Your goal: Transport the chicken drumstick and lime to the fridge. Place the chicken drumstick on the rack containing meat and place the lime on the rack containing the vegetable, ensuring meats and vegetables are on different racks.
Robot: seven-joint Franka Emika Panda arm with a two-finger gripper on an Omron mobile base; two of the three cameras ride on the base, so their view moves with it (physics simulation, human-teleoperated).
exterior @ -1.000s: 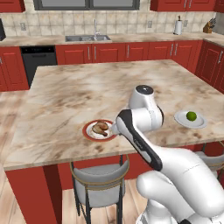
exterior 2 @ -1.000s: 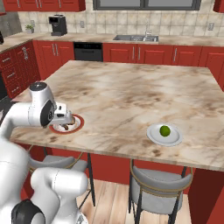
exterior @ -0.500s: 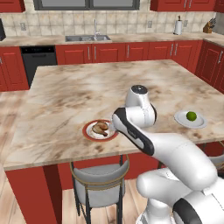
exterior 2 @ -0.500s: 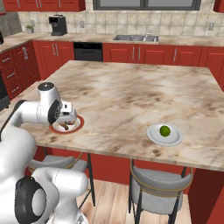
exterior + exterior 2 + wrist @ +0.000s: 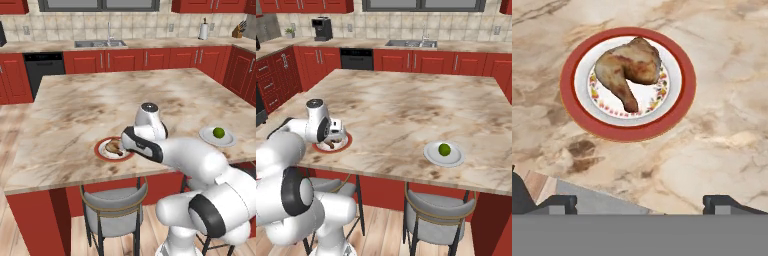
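Item: gripper, fingers spread, above chicken drumstick on red-rimmed plate; risk: lumpy meat slips or plate skids at pinch.

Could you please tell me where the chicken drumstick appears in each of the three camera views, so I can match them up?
Left base view: the chicken drumstick lies left of centre, partly behind the arm.
Right base view: the drumstick is at the left, near the counter's front edge.
Hand view: the drumstick sits upper centre.
Shared landmark: the red-rimmed plate it lies on.
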